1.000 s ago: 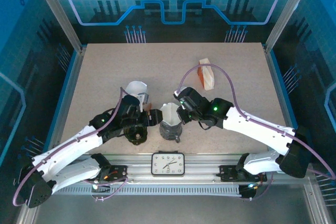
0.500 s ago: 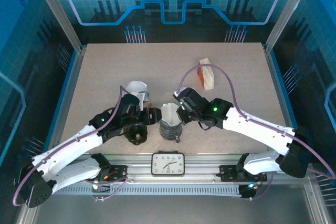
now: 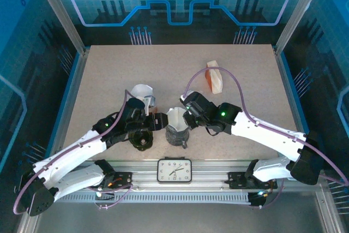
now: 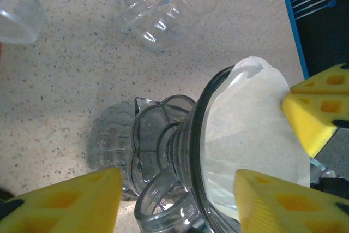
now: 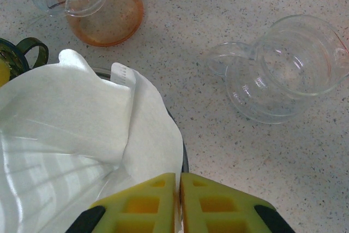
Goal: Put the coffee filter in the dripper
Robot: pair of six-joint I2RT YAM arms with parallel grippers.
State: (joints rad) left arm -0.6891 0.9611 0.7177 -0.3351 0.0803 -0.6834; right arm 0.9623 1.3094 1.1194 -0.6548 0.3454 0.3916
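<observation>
Showing the filter step close to done, as I judge it from my station. Nearest the arm bases, a clock (image 3: pixel 174 170) lies at the near edge, on the near side of the dripper (image 3: pixel 178 135) and out of the work.

The dripper stands upright on a glass server. The coffee filter (image 5: pixel 82 118) sits opened inside its cone, with its rim above the glass lip and one fold creased inward.

My right tool (image 5: pixel 178 178) is pinched narrow on the filter's rim at the dripper's right side, pads together with paper between them. My left tool (image 3: pixel 158 121) stands wide at the dripper's left, its pads either side of the glass body. I cannot tell whether either pad touches it.

In my view, what is left is to settle the paper evenly, let go of the rim, and draw both tools off without lifting the filter or tipping the dripper.

A dark mug (image 3: pixel 140 140) sits just left of the dripper. An orange-tinted cup (image 5: pixel 109 17) stands just beyond-left of the dripper. Both crowd the left tool's way out.

A clear glass server (image 5: pixel 283 64) lies beyond-right of the dripper, apart from it. A white cup (image 3: pixel 142 92) stands farther beyond-left. Farthest off, beyond-right, is an orange-and-white pack (image 3: pixel 214 76). Both are well apart from the dripper.
</observation>
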